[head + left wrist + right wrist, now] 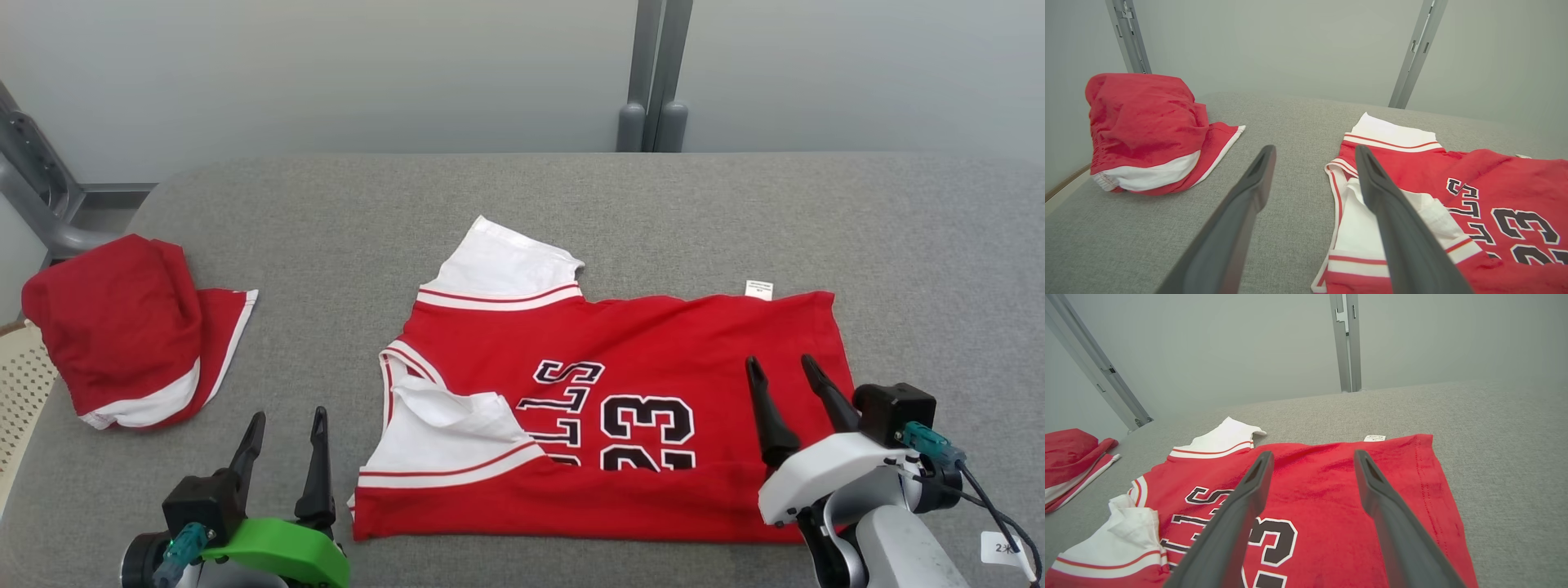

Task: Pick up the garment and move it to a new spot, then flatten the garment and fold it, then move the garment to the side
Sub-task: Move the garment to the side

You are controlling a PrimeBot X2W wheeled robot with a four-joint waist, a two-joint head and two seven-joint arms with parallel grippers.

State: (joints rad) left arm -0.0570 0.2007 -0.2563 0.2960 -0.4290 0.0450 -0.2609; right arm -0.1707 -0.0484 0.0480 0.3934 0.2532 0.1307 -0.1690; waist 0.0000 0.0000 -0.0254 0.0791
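Left hand [289, 412] sits with its two fingers spread apart and nothing between them. It is over bare table [653, 204], just off the collar end of the jersey [637, 343]. My right hand [779, 359] is spread the same way and holds nothing, fingers over the hem end of the jersey. Its tips do not touch the cloth.

I see the red jersey lying flat near the middle of the grey table, turned sideways, collar toward my left and hem toward my right. Its near long edge is folded up over the front and covers the lower part of the black number [649, 425]. The far sleeve [502, 265] lies flat, pointing toward the wall. The near sleeve [445, 437] is rumpled and turned over onto the chest, partly covering the lettering. A white label [758, 287] pokes out at the far edge by the hem.

Red shorts [122, 327] with white trim sit in a heap at the table's left edge, well apart from the jersey. Beyond that edge is a pale perforated thing [20, 384] I cannot identify. Grey posts [653, 82] stand behind the table, and a slanted grey frame [33, 180] rises at the far left.

My count: two hands, one jersey with two white sleeves, one label, one heap of shorts, two posts side by side.
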